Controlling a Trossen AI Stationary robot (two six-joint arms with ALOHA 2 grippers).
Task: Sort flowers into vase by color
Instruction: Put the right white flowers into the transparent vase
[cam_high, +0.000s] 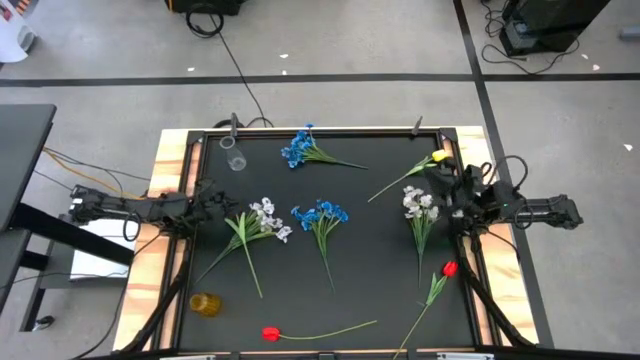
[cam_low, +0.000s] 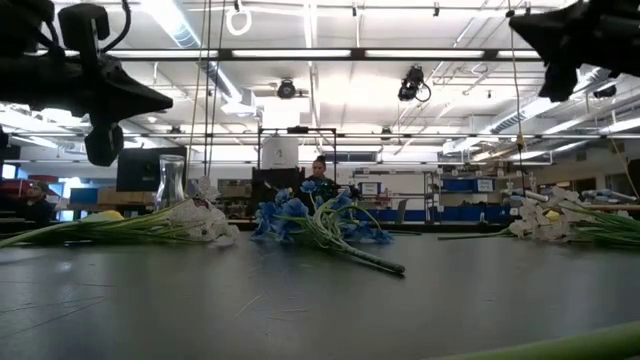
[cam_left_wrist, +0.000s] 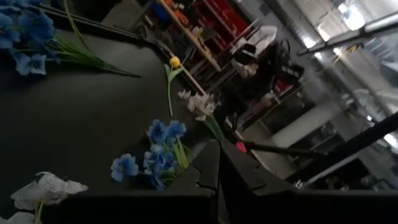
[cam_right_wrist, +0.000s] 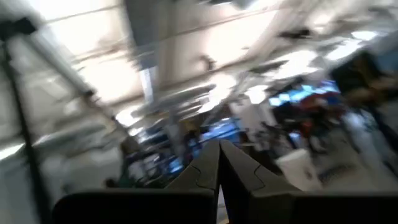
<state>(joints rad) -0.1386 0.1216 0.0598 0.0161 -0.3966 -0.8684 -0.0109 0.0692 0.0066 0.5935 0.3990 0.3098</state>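
Flowers lie loose on the black mat. There is a blue cluster (cam_high: 300, 148) at the far side and another (cam_high: 322, 215) in the middle. One white cluster (cam_high: 265, 220) is left of centre and one (cam_high: 420, 205) to the right. A yellow tulip (cam_high: 438, 157) lies far right, a red tulip (cam_high: 450, 268) near right and another (cam_high: 270, 333) at the near edge. A clear glass vase (cam_high: 235, 160) stands far left, and a small amber vase (cam_high: 205, 303) near left. My left gripper (cam_left_wrist: 219, 155) hovers shut at the mat's left edge (cam_high: 222, 203). My right gripper (cam_right_wrist: 219, 155) is shut and tipped upward at the right edge (cam_high: 445, 182). Neither holds anything.
The wooden table frame (cam_high: 165, 170) borders the mat on all sides. Two small black posts (cam_high: 233, 124) stand at the far edge. Open mat lies between the flower groups. Beyond the table is a workshop with shelving, where a person (cam_low: 320, 175) sits far off.
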